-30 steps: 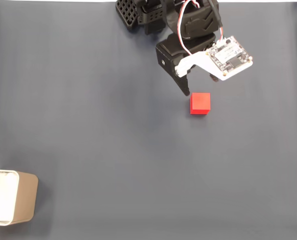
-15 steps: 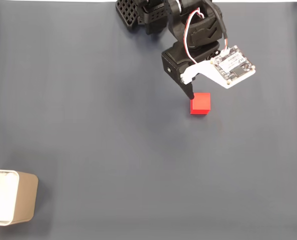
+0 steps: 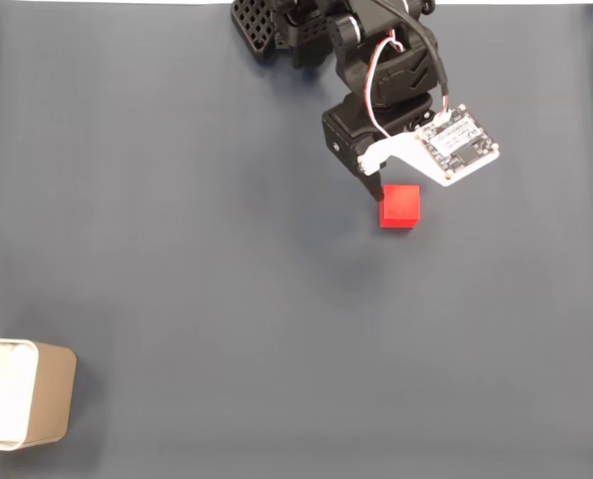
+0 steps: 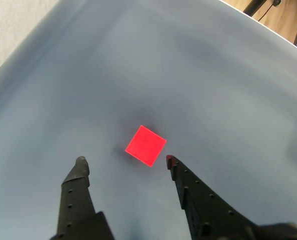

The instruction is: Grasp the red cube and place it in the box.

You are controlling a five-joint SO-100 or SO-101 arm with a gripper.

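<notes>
We've got the claw (image 4: 123, 160) spread wide just short of the red cube (image 4: 146, 145), nothing gripped yet. In the wrist view the cube sits just ahead of the two fingertips, turned diamond-wise to them, with one fingertip (image 4: 169, 160) nearly at its corner and the other well off to the side. That lopsided gap is probably why the fingers are open so far: we need room to straddle the cube before squeezing, and we'd say the claw has to go a little further forward so the cube ends up between the fingers.

In the fixed view the cube (image 3: 400, 207) rests flat on the dark desk (image 3: 227, 249), just below the arm's dark finger. The box (image 3: 37, 394) is far from the cube, down at the desk's lower-left corner, mouth open and waiting.
</notes>
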